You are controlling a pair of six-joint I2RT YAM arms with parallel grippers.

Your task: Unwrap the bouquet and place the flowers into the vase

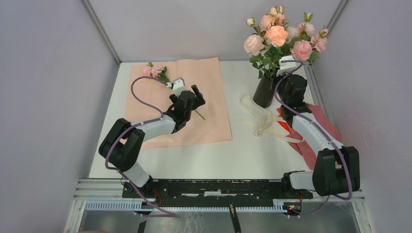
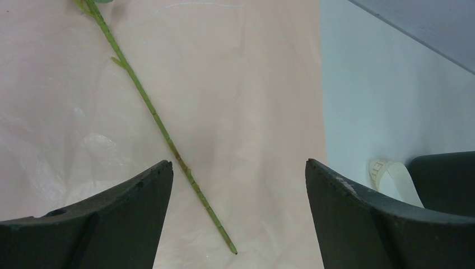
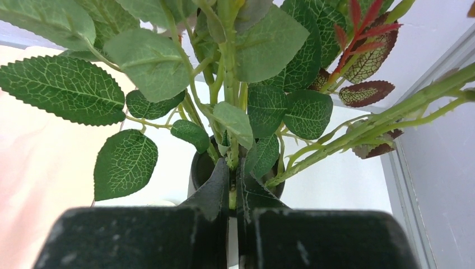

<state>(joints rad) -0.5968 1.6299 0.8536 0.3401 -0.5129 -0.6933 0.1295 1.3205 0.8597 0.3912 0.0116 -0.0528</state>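
The pink wrapping paper (image 1: 214,121) of the bouquet lies spread flat on the table. One rose (image 1: 154,70) rests at its far left corner, its thin green stem (image 2: 151,109) running across the paper. My left gripper (image 1: 198,95) (image 2: 238,179) hovers open over the stem's lower end, which lies between the fingers without touching them. The black vase (image 1: 265,92) (image 3: 199,168) at the back right holds several pink and peach flowers (image 1: 282,34). My right gripper (image 3: 232,185) is shut on a green flower stem (image 3: 232,199) just above the vase mouth, among leaves.
A cream ribbon (image 1: 260,121) (image 2: 386,171) lies loose in front of the vase. A pink-red cloth (image 1: 320,126) with an orange piece sits under the right arm. Grey walls close in the table on three sides.
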